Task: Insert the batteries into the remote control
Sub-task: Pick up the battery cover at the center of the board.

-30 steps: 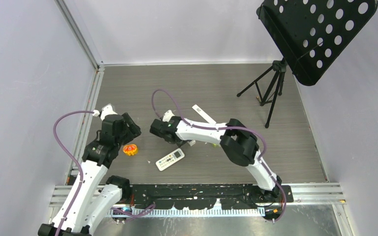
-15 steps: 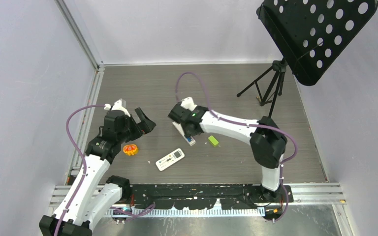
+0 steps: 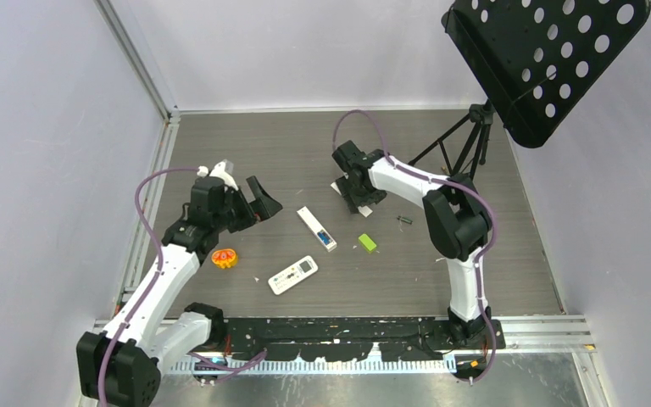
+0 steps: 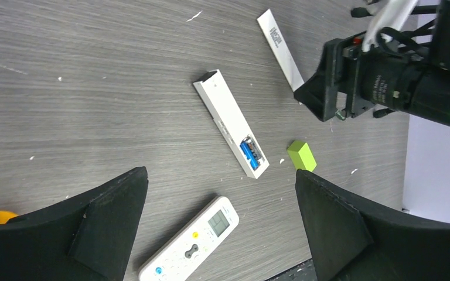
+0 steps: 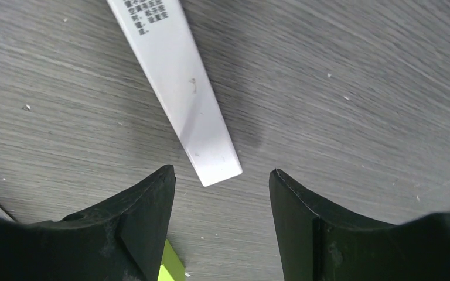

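R claw (image 5: 222,175), jaws apart, left slim remote (image 3: 316,229) for cover (image 5: 176,88); blue battery (image 4: 249,151) seated, others pending; L claw (image 4: 221,171) gapes.

1. The right gripper (image 3: 358,200) swung from the table's middle to the far side, ending above the white cover strip (image 5: 176,88).
2. This uncovered the slim remote (image 3: 316,229), the green block (image 3: 367,242) and a dark battery (image 3: 404,220).
3. The left gripper (image 3: 263,202) reached farther toward the middle.
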Controlling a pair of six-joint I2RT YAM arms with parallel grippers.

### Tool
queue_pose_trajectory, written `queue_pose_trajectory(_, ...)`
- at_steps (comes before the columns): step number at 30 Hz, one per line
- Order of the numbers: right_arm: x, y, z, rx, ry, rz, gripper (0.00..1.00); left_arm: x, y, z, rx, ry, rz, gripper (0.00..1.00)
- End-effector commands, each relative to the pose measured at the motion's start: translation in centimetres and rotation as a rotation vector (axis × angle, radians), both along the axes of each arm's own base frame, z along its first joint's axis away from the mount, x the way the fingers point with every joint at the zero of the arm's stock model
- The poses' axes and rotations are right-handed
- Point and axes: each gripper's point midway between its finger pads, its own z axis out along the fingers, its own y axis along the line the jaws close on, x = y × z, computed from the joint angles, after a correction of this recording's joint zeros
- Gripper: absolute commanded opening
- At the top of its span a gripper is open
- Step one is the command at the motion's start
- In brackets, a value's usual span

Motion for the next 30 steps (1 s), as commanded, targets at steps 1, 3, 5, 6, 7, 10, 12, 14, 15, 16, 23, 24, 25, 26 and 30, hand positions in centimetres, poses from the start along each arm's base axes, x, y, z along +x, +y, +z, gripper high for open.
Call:
queue_pose_trajectory(1, 1.4, 1.6, 1.0, 0.03, 0.025, 0.143, 0.65, 1.8, -1.5, 2.8, -0.051, -0.112, -0.062, 1.0)
queue_pose_trajectory(3, 2.7, 2.3, 0.8, 0.049, 0.014, 0.141, 0.65, 2.1, -1.7, 3.0, -0.049, -0.116, -0.074, 1.0)
queue_pose_trajectory(5, 4.2, 3.2, 0.5, 0.061, -0.011, 0.139, 0.65, 2.5, -1.7, 3.1, -0.036, -0.115, -0.079, 1.0)
queue_pose_trajectory(6, 4.9, 3.6, 0.3, 0.061, -0.025, 0.136, 0.65, 2.7, -1.7, 3.1, -0.031, -0.112, -0.08, 1.0)
queue_pose_trajectory(7, 5.6, 3.9, -0.3, 0.057, -0.029, 0.133, 0.65, 2.8, -1.7, 3.0, -0.027, -0.108, -0.083, 1.0)
queue_pose_trajectory(10, 7.0, 4.7, -1.2, 0.065, -0.036, 0.131, 0.64, 3.0, -1.9, 2.9, -0.024, -0.102, -0.09, 1.0)
queue_pose_trajectory(12, 7.6, 5.1, -1.8, 0.095, -0.023, 0.132, 0.63, 3.1, -1.9, 2.6, -0.023, -0.095, -0.096, 1.0)
queue_pose_trajectory(14, 8.1, 5.3, -2.1, 0.128, -0.006, 0.132, 0.62, 3.2, -2.0, 2.3, -0.023, -0.085, -0.098, 1.0)
queue_pose_trajectory(15, 8.2, 5.3, -2.3, 0.137, 0.006, 0.145, 0.61, 3.2, -2.1, 2.2, -0.025, -0.08, -0.1, 1.0)
queue_pose_trajectory(16, 8.2, 5.2, -2.5, 0.139, 0.021, 0.159, 0.59, 3.3, -2.1, 2.1, -0.027, -0.077, -0.1, 1.0)
queue_pose_trajectory(23, 5.6, 4.0, -4.9, 0.077, 0.18, 0.213, 0.48, 3.9, -2.5, 1.6, -0.03, -0.058, -0.112, 0.99)
queue_pose_trajectory(24, 5.3, 3.7, -5.3, 0.069, 0.196, 0.212, 0.46, 3.9, -2.6, 1.5, -0.03, -0.054, -0.115, 0.98)
queue_pose_trajectory(25, 5.0, 3.6, -5.6, 0.063, 0.214, 0.212, 0.45, 4.0, -2.7, 1.5, -0.036, -0.052, -0.117, 0.98)
queue_pose_trajectory(26, 4.8, 3.4, -5.9, 0.059, 0.228, 0.209, 0.44, 4.0, -2.8, 1.4, -0.041, -0.05, -0.12, 0.98)
queue_pose_trajectory(30, 4.3, 3.8, -6.4, 0.084, 0.27, 0.211, 0.4, 4.3, -3.3, 1.2, -0.062, -0.04, -0.133, 0.97)
